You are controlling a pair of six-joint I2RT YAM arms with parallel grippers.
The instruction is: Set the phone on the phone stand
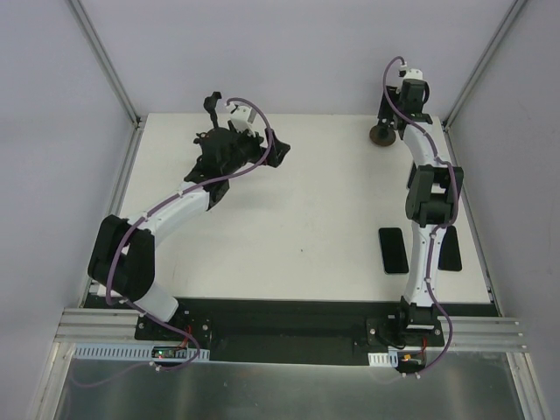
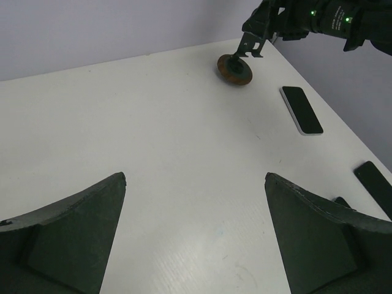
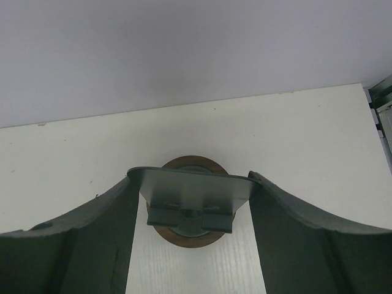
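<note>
Bases of both arms sit at the near edge of the white table, and from there we work outward. First up, on the right side, a black phone lies flat with its dark screen up, well short of the stand. Just beside it, across the right arm, is a second phone, also black and partly hidden behind that arm from above. Neither phone is touched by anything.

Further out on the left, the left arm curves toward the far-left part of the table. The left gripper hangs with its jaws spread wide and nothing but bare tabletop between them.

Right at the far edge, near the right corner, stands the phone stand: a round brown base with a dark plate rising from it. The right gripper is on it, the plate's two side edges meeting the inner faces of the fingers, so it looks clamped on.

From above, that grip is just a dark cluster; only the right wrist camera shows the plate between the fingers. The left wrist camera adds a pale rim on one phone, which the top view does not show.
</note>
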